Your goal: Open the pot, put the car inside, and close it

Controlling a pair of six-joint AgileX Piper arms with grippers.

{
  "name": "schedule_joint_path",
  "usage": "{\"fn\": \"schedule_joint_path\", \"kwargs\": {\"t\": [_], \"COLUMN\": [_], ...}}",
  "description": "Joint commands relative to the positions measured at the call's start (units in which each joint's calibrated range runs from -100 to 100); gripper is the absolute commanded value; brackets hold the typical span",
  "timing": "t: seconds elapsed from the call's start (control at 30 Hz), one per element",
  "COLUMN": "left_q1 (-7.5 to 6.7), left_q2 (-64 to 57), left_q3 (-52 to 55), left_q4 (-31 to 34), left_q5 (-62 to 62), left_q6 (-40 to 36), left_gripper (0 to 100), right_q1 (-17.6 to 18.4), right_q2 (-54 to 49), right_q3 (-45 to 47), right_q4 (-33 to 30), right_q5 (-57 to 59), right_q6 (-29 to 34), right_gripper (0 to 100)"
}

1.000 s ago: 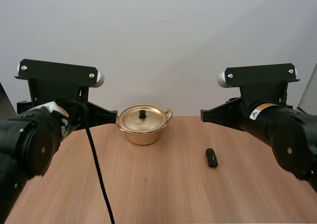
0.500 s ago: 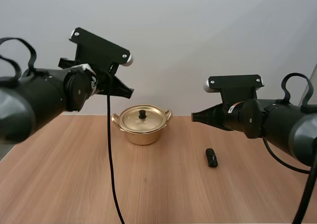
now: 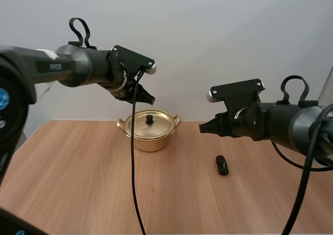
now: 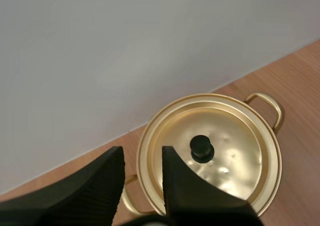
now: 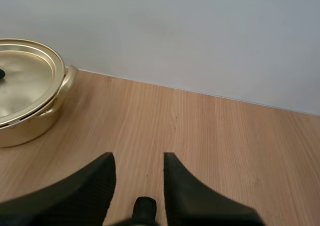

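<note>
Both arms have swung forward since a moment ago. The left gripper (image 4: 141, 158), fingers spread, hovers over the round brass-gold pot (image 3: 150, 141), whose lid (image 4: 230, 146) is on. The right gripper (image 5: 137, 166), likewise spread and empty, hangs above the small black toy car (image 3: 222, 165) on the wooden table (image 3: 78, 183). Every step remains.

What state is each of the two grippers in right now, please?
Left gripper: open, holding nothing, near the pot.
Right gripper: open, holding nothing, near the car.

Even, bright light (shadows soft) leaves small glints on the lid (image 4: 227, 146).
</note>
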Motion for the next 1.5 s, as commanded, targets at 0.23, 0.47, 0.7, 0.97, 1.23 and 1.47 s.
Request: {"fn": "schedule_joint_path", "kwargs": {"t": [0.23,0.47,0.7,0.97,1.23,1.47], "left_q1": [-1.80,-2.24,-2.24,-2.24,-2.24,-2.24], "left_q2": [9.4,17.7,21.9,24.1,25.3,26.5], "left_q3": [-10.2,-18.3,-20.0,-20.3,-20.3,-20.3], "left_q4": [-7.1,-7.2,-6.9,-5.9,-3.6,-3.8], "left_q5": [8.8,16.9,17.5,19.5,22.4,22.4], "left_q6": [4.7,3.7,3.4,2.5,1.2,1.1], "left_gripper": [57,72,72,72,71,57], "right_q1": [0.0,0.0,0.0,0.0,0.0,0.0], "right_q2": [7.9,8.6,8.6,8.6,8.6,8.6], "right_q3": [-3.3,-3.3,-3.3,-3.3,-3.3,-3.3], "right_q4": [0.0,0.0,0.0,0.0,0.0,0.0], "right_q5": [2.5,2.7,2.2,2.5,3.1,3.3], "right_q6": [-0.2,-0.5,-0.6,-0.6,-0.6,-0.6], "right_gripper": [77,77,77,77,77,77]}}
